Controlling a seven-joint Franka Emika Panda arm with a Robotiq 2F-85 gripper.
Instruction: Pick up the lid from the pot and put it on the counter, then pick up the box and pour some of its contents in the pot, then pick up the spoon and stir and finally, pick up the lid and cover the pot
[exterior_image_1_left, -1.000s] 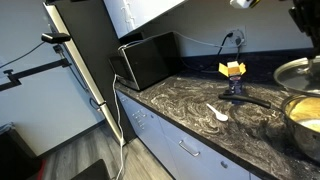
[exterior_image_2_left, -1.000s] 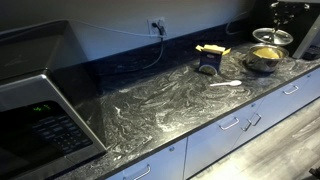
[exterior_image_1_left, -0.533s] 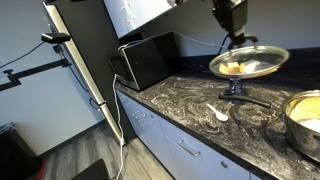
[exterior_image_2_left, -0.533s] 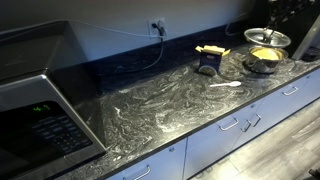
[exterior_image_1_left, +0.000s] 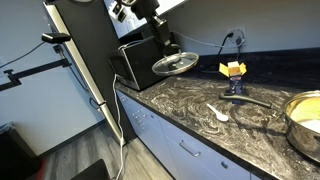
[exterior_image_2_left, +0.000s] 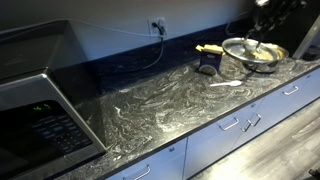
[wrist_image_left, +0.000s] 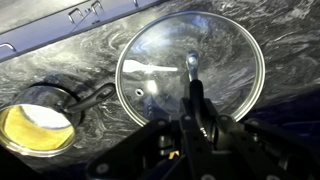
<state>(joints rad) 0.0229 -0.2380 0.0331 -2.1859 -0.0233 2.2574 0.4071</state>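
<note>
- The black microwave (exterior_image_1_left: 145, 58) stands at the left end of the counter (exterior_image_1_left: 190, 125), against the wall (exterior_image_2_left: 110, 25).
- The gripper (exterior_image_1_left: 168, 47) hangs in the air over the counter, well away from the microwave. In the wrist view its fingers (wrist_image_left: 192, 92) are pinched on the centre knob of the lid (wrist_image_left: 190, 70).
- The lid is held clear of the counter, knob up and nearly level, with a slight tilt. It is round, so it has no long axis.
- The dark blue box (exterior_image_1_left: 232, 69) stands upright with its yellow flaps turned up, on the counter.
- The white spoon (exterior_image_1_left: 218, 112) lies flat on the counter near the box, long axis diagonal, bowl end toward the pot.
- The steel pot (exterior_image_1_left: 305, 120) sits uncovered at the right end, well apart from the lid.
- The counter is black with white marbled swirls, over white drawers (exterior_image_2_left: 235, 125). A wall outlet (exterior_image_2_left: 157, 24) holds a plugged-in cord.
</note>
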